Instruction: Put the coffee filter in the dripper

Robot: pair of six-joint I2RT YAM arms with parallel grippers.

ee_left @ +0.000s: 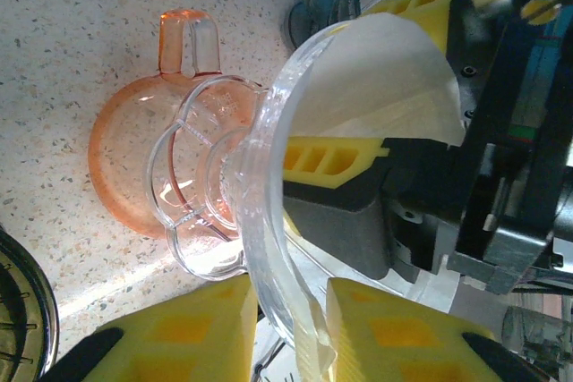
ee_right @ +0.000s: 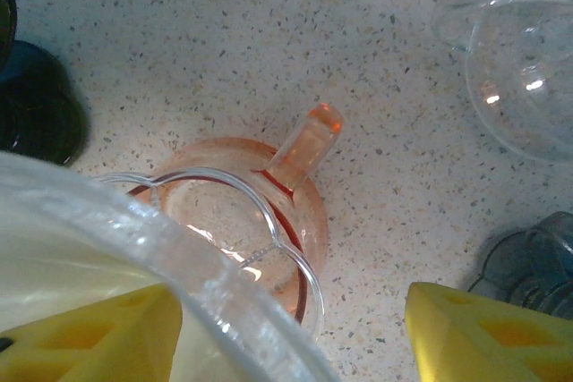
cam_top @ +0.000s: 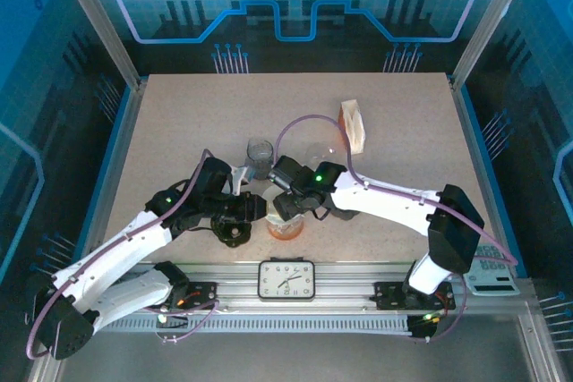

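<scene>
The clear dripper [ee_left: 269, 185] sits tilted on an orange glass server [ee_left: 125, 149] at the table's near middle [cam_top: 286, 225]. A white coffee filter [ee_left: 376, 78] lies inside the dripper's cone. My left gripper [ee_left: 291, 328] straddles the dripper's rim with its yellow fingers [ee_left: 179, 333] closed on the glass. My right gripper [ee_right: 291, 310] is open wide. One of its fingers [ee_right: 98, 337] is behind the dripper wall [ee_right: 179, 248] against the pale filter [ee_right: 63, 248]. The other [ee_right: 492, 333] is outside over bare table. The server's handle [ee_right: 309, 140] points away.
A stack of spare filters [cam_top: 355, 124] lies at the back right. A small glass [cam_top: 259, 157] and a clear glass vessel [ee_right: 528, 60] stand behind the server. A dark round object [cam_top: 235, 234] sits near the left gripper. A clock [cam_top: 286, 279] is at the front edge.
</scene>
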